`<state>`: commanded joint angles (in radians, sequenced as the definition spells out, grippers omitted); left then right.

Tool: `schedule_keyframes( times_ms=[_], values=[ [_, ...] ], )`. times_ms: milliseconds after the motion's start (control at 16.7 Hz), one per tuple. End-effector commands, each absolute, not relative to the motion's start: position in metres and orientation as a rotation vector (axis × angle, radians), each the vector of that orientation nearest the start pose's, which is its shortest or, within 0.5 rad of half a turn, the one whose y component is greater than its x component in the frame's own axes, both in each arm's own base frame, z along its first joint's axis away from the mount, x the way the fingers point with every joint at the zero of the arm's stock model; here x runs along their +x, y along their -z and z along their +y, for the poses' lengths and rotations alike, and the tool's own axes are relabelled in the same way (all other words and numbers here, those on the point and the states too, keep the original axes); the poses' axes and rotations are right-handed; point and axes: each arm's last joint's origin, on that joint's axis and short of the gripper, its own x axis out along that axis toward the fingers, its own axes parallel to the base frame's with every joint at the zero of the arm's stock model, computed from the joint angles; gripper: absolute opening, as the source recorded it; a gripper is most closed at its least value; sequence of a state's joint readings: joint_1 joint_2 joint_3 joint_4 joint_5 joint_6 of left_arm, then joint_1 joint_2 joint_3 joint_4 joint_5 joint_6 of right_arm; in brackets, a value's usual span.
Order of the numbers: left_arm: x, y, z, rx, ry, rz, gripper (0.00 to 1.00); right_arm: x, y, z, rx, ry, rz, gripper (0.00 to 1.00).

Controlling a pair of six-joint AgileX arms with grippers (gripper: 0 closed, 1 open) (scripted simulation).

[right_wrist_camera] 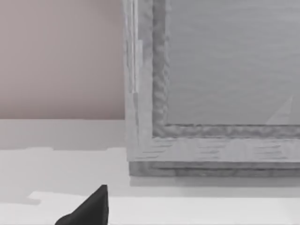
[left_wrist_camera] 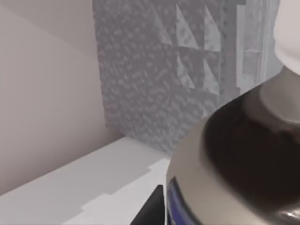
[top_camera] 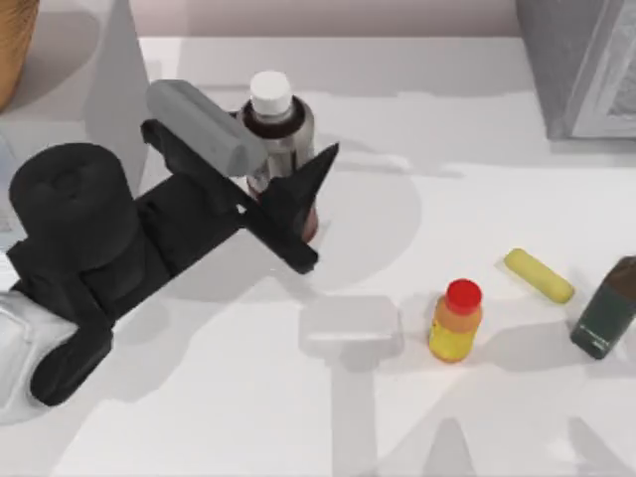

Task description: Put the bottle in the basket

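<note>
Bottle (top_camera: 281, 124) stands upright on the table (top_camera: 477, 417), white cap up, well right of the basket (top_camera: 14, 45), whose tan edge shows at the far left corner. Our left gripper (top_camera: 283, 204) is around the bottle's lower body: one dark finger (top_camera: 316, 169) shows on the side away from the basket, the rest of the gripper covers the near side. In the left wrist view the bottle (left_wrist_camera: 239, 154) sits right up against the camera, shoulder and cap close in. It looks like we're clenched on the bottle, though the contact faces are hidden, so call it a judgement.

Step in hand: grasp done or just closing; lift and transfer not yet done. The bottle's base is hidden behind the gripper, so we can't tell if it has left the table.

Next move, as we see it: lift straight up, high enough to clear the basket's rim, then carry toward the basket and release over its opening. Keep the bottle upright; it's tall and held low, so it may tip in the grip.

Further from the bottle, away from the basket: small yellow-orange bottle (top_camera: 455, 323) with red cap, a yellow block (top_camera: 539, 275), a dark green bottle (top_camera: 606, 310), all well apart from our path. Grey box (top_camera: 581, 65) at the far right corner.

Right arm is parked; a dark fingertip (right_wrist_camera: 89, 208) shows in the right wrist view facing the grey box (right_wrist_camera: 211, 84); we cannot tell its finger state.
</note>
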<state>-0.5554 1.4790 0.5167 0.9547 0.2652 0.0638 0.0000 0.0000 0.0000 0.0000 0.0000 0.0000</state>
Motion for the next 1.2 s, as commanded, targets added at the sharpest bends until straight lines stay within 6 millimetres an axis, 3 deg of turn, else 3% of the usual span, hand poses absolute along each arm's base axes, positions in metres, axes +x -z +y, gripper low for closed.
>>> schedule_keyframes(
  times_ms=[180,300,420,600,720,840,1020,1200],
  values=[
    [0.199,-0.259,-0.188,0.025,0.819,-0.001,0.0,0.106,-0.16,-0.001,0.0,0.0,0.0,1.0],
    [0.158,-0.301,-0.19,0.016,0.826,0.02,0.0,0.106,-0.16,-0.001,0.0,0.0,0.0,1.0],
    [0.114,-0.338,-0.171,0.014,0.831,0.043,0.0,0.106,-0.16,-0.001,0.0,0.0,0.0,1.0],
    [0.057,-0.371,-0.111,0.025,0.834,0.077,0.0,0.106,-0.16,-0.001,0.0,0.0,0.0,1.0],
    [0.032,-0.376,-0.057,0.04,0.831,0.096,0.0,0.106,-0.16,-0.001,0.0,0.0,0.0,1.0],
    [0.018,-0.368,-0.001,0.057,0.826,0.109,0.0,0.106,-0.16,-0.001,0.0,0.0,0.0,1.0],
    [0.016,-0.341,0.073,0.069,0.818,0.113,0.0,0.106,-0.16,-0.001,0.0,0.0,0.0,1.0],
    [0.024,-0.308,0.124,0.062,0.812,0.105,0.0,0.106,-0.16,-0.001,0.0,0.0,0.0,1.0]
  ],
)
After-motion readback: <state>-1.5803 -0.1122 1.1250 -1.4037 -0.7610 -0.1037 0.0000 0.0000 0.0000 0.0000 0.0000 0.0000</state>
